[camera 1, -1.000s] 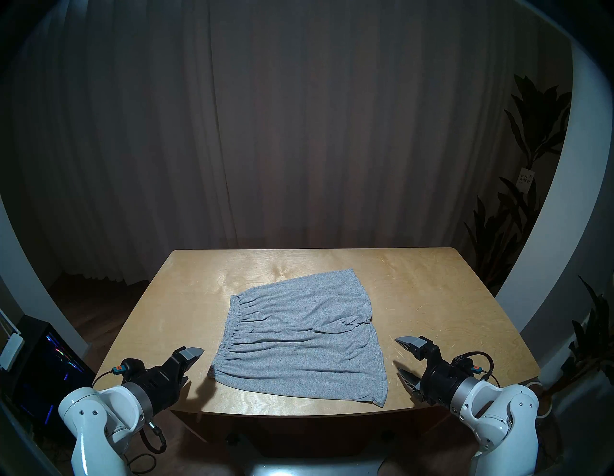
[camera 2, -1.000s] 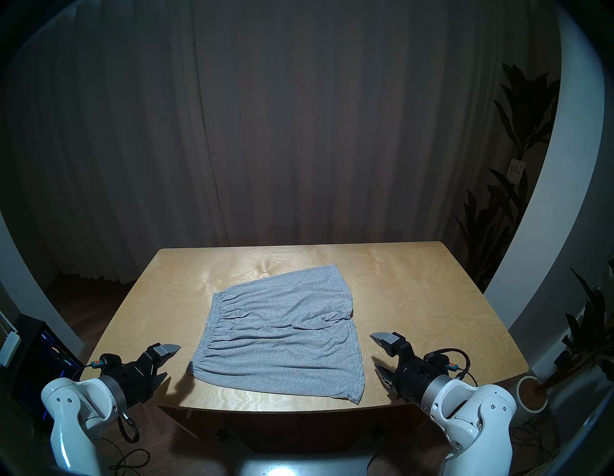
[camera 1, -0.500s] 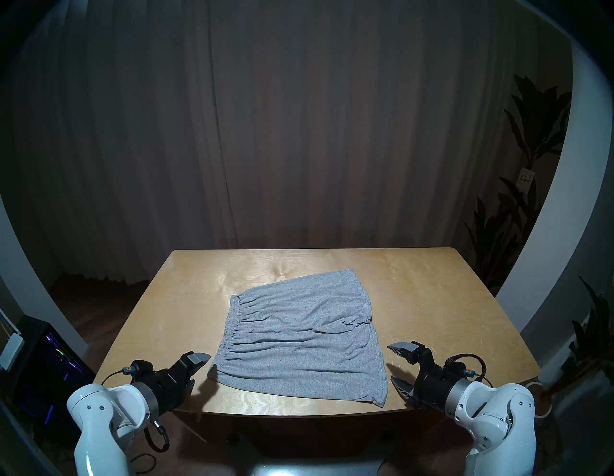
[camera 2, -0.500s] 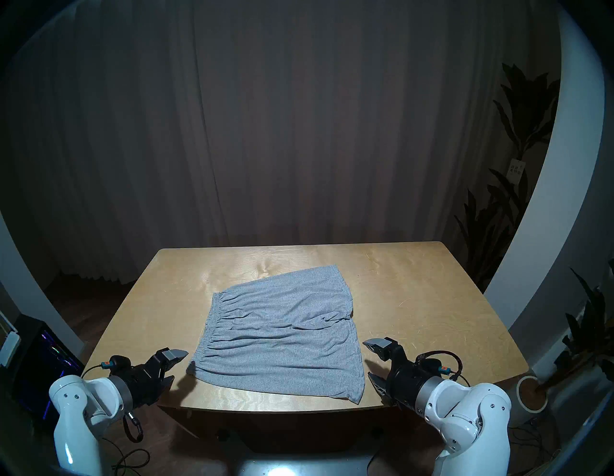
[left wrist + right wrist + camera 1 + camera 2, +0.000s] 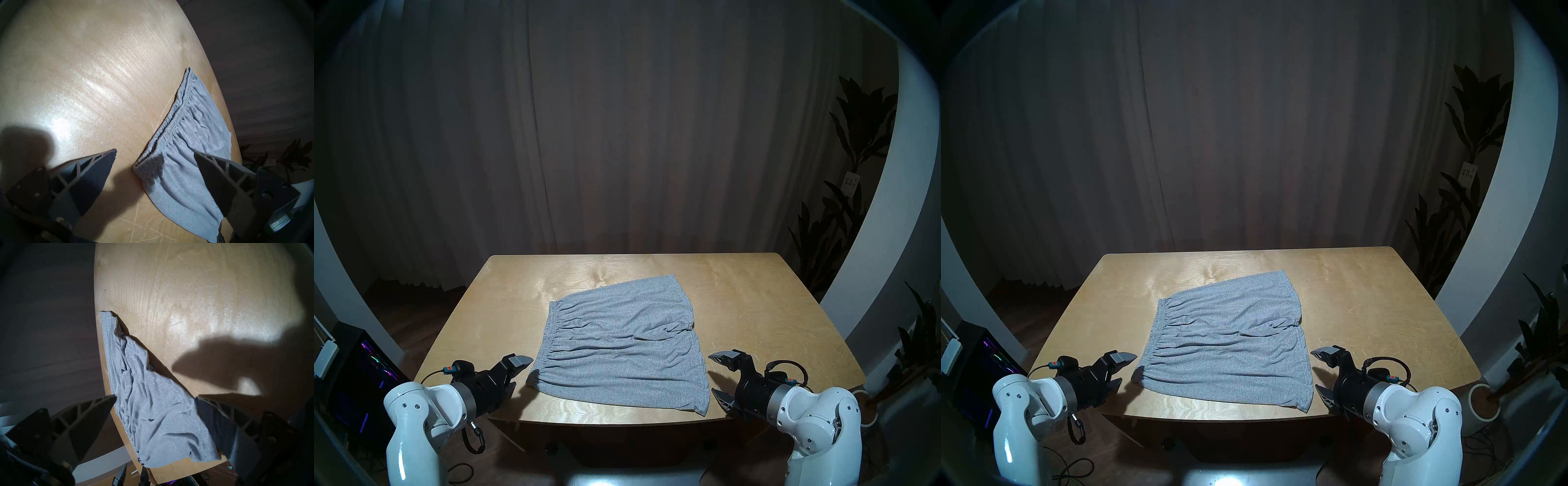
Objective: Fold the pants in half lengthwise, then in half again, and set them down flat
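The light grey pants (image 5: 619, 346) lie spread flat on the wooden table (image 5: 755, 305), with the gathered waistband on the left and the leg hems on the right. My left gripper (image 5: 519, 371) is open and empty, just left of the near waistband corner. In the left wrist view that corner (image 5: 147, 164) lies ahead between the open fingers (image 5: 95, 171). My right gripper (image 5: 712, 373) is open and empty, just right of the near leg's hem. In the right wrist view the pants (image 5: 153, 404) lie ahead between its fingers (image 5: 219, 414). Neither gripper touches the cloth.
The pants' near edge lies close to the table's front edge (image 5: 619, 422). Potted plants (image 5: 857, 152) stand at the right. A dark computer case with coloured lights (image 5: 365, 373) stands on the floor at the left. A curtain hangs behind the table.
Both grippers have moved inward toward the pants' near corners, the left one to the right and the right one to the left and lower. The pants have not moved.
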Robot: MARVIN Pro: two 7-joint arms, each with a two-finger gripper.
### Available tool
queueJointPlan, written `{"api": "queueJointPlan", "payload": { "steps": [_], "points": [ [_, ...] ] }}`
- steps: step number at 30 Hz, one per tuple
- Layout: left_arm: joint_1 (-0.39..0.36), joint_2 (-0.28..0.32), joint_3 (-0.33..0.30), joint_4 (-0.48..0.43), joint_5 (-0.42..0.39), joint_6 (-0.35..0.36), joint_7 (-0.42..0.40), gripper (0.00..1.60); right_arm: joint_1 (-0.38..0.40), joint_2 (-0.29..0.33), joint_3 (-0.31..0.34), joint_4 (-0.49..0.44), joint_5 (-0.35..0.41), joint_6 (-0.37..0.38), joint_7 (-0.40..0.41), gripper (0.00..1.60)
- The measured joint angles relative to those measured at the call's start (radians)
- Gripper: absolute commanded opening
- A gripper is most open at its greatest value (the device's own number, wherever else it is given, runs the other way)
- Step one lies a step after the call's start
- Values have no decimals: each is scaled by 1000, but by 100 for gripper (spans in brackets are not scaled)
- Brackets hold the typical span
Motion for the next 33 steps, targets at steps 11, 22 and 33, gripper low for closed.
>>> {"api": "queueJointPlan", "payload": {
  "steps": [11, 22, 33],
  "points": [
    [5, 97, 47, 34, -61, 0, -34, 160, 19, 15, -30, 4, 113, -75, -143, 160],
    [-7, 216, 109, 84, -122, -1, -70, 160, 67, 36, -46, 29, 253, -177, -305, 160],
    [-30, 338, 176, 134, -184, -2, -106, 160, 125, 72, -54, 88, 400, -283, -415, 160]
  ]
}}
